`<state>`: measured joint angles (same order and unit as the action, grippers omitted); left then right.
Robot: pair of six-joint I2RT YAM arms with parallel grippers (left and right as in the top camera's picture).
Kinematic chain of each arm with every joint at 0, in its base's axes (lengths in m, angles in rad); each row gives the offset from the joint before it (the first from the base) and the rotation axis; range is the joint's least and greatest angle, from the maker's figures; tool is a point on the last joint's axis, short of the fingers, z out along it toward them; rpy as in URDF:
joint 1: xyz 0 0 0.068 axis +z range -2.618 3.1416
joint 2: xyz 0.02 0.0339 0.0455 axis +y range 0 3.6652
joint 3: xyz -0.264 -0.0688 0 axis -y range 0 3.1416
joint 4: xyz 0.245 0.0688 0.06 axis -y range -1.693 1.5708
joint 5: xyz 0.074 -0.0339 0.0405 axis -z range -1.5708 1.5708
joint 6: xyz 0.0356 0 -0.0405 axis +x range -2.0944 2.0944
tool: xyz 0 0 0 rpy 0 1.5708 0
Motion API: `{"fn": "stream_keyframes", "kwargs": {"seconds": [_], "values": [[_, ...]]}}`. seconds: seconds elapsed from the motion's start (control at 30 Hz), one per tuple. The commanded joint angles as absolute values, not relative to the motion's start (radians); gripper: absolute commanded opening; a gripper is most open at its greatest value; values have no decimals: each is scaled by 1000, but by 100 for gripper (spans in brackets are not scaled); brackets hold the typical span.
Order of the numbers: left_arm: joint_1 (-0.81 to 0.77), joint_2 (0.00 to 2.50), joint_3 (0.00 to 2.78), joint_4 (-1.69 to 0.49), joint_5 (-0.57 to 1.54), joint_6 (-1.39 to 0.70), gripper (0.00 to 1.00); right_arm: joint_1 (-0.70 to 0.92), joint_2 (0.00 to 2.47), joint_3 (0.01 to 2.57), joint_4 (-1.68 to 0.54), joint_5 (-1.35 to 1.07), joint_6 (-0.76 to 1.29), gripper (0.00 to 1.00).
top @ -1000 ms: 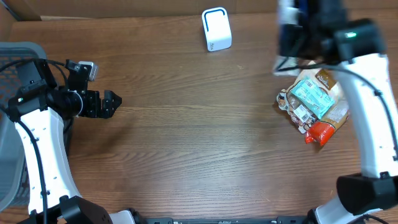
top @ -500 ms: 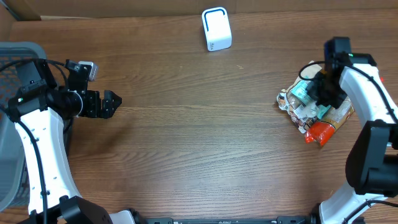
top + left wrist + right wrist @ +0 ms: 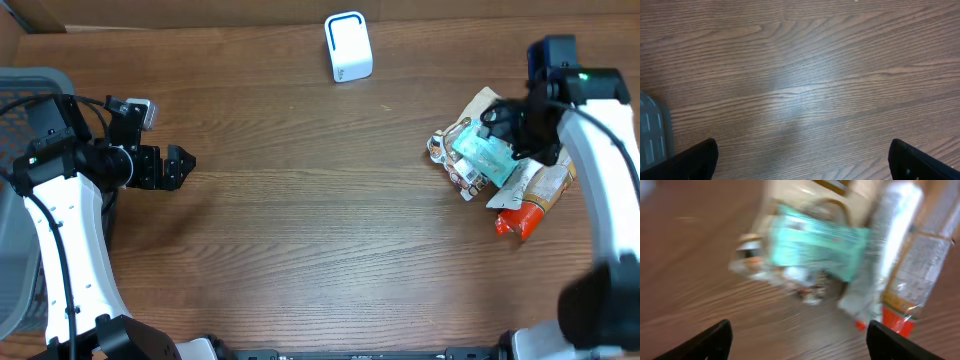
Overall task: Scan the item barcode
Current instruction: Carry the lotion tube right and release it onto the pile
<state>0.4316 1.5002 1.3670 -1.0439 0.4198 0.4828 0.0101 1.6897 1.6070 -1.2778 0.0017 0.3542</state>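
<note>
The items lie in a pile at the table's right: a teal packet [image 3: 478, 155], a clear bag with a red bottom [image 3: 522, 218] and small wrapped packets [image 3: 450, 160]. My right gripper [image 3: 505, 128] hangs over this pile, jaws wide apart and holding nothing. In the blurred right wrist view the teal packet [image 3: 815, 235] and red-bottomed bag [image 3: 907, 295] lie ahead of the open right gripper [image 3: 800, 345]. A white scanner [image 3: 348, 47] stands at the back centre. My left gripper [image 3: 178, 165] stands open over bare wood at the far left, and its wrist view shows the left gripper [image 3: 802, 165] empty.
A grey mesh basket [image 3: 25, 100] sits at the left edge beside the left arm; its corner [image 3: 650, 132] shows in the left wrist view. Brown wooden tabletop [image 3: 320, 220] stretches between the two arms.
The right arm came down from the back right onto the pile and its jaws opened. The teal packet and small packets now lie further left. The left arm has not moved.
</note>
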Motion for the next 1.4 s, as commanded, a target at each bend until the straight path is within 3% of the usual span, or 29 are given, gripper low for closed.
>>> {"fn": "stream_keyframes", "kwargs": {"seconds": [0.0, 0.07, 0.47, 0.93, 1.17, 1.37], "values": [[423, 1504, 1368, -1042, 434, 501, 100, 109, 1478, 1682, -1298, -59, 312, 88], [423, 1504, 1368, -1042, 434, 501, 99, 174, 1359, 1684, -1308, -59, 313, 100], [423, 1504, 1368, -1042, 434, 501, 100, 247, 1102, 1684, -1339, -58, 313, 100], [423, 1504, 1368, -1042, 434, 501, 99, 247, 1084, 1684, -1266, -75, 291, 100], [423, 1504, 1368, -1042, 434, 501, 100, 247, 1082, 1666, -1267, 28, 284, 100], [423, 1504, 1368, -1042, 434, 501, 100, 246, 945, 1433, -1012, 175, 282, 100]]}}
